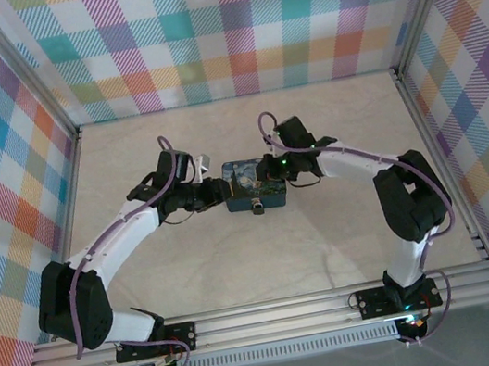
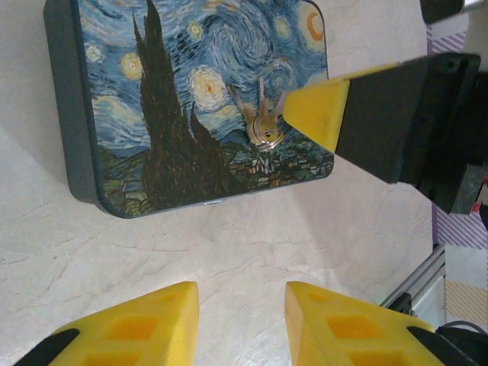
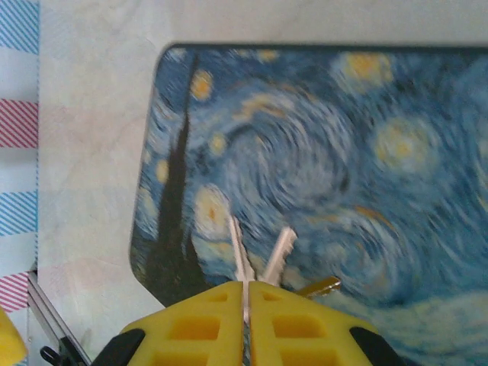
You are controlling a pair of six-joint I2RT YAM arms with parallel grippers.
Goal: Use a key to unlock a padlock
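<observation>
My right gripper (image 3: 245, 286) is nearly shut above the key (image 3: 279, 255) bunch, with nothing in its grip. Two thin silver blades and a brassy tip fan out past its yellow fingertips, lying on the lid of the dark blue painted tin (image 3: 328, 152). In the left wrist view the key (image 2: 263, 128) lies on the tin near the tip of a right finger (image 2: 314, 111). My left gripper (image 2: 242, 293) is open over bare table just short of the tin, with nothing between its fingers. A small dark and silver thing at the tin's near edge looks like the padlock (image 1: 258, 206); it is too small to be sure.
From above, the tin (image 1: 249, 182) lies mid-table between the left gripper (image 1: 215, 191) and the right gripper (image 1: 273, 171). Plaid walls close off three sides. An aluminium rail (image 1: 276, 314) runs along the near edge.
</observation>
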